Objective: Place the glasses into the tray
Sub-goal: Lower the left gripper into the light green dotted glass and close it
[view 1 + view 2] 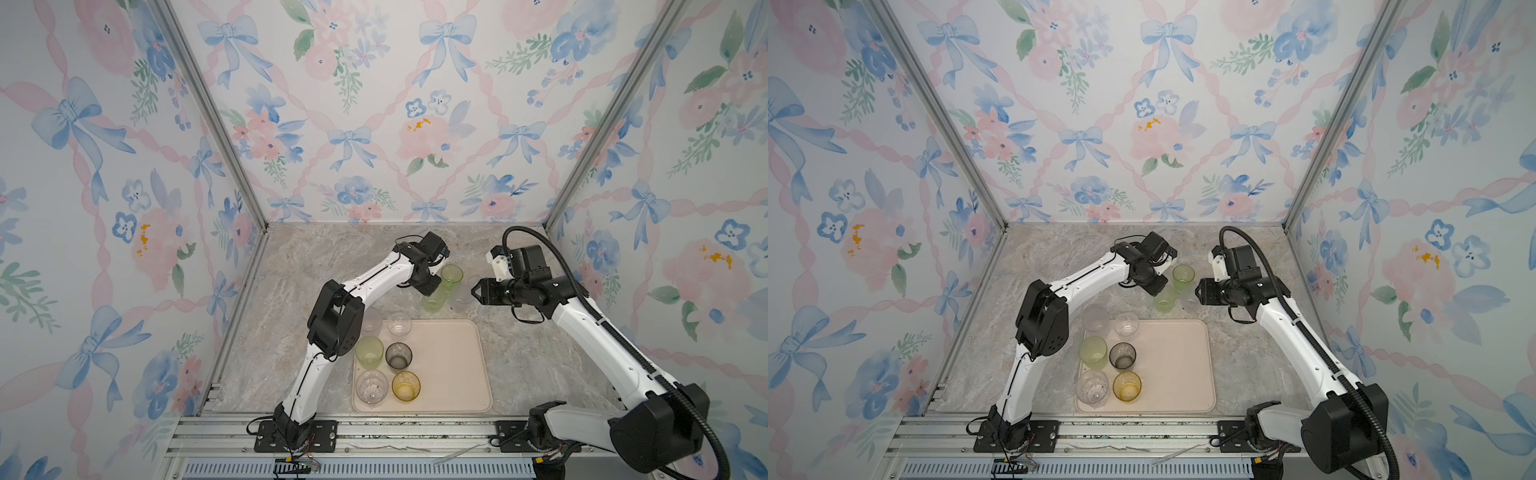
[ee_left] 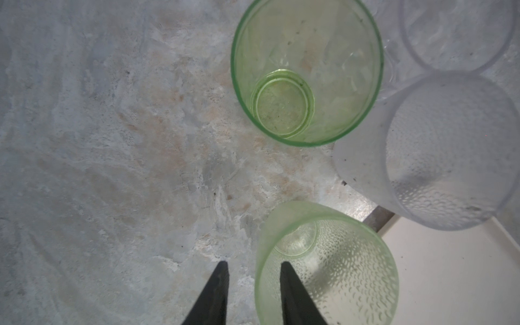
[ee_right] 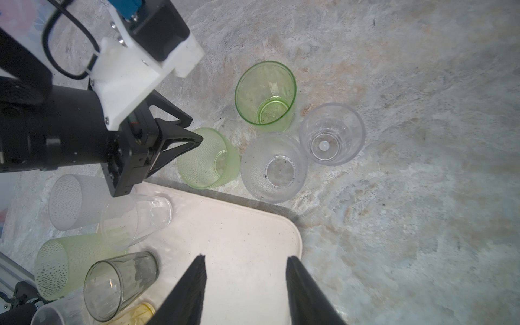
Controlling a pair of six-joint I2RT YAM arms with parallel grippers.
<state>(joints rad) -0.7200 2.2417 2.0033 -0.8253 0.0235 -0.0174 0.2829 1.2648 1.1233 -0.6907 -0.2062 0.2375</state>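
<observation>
Left gripper [image 2: 253, 264] is seen straddling the rim wall of the dimpled green glass [image 2: 326, 267]: one finger inside, one outside, jaws part-spread, gap showing at the outer finger, so no pinch is judged made yet. That glass is stood upright, axis vertical, on the tabletop [image 2: 112, 140]; the tray [image 2: 450, 267] lies just beyond it on the inner-finger side. Close ahead of the fingertips are the smooth green glass [image 2: 306, 70] and the frosted glass [image 2: 436, 154]. Right gripper [image 3: 245, 257] is held spread, empty, farther off.
</observation>
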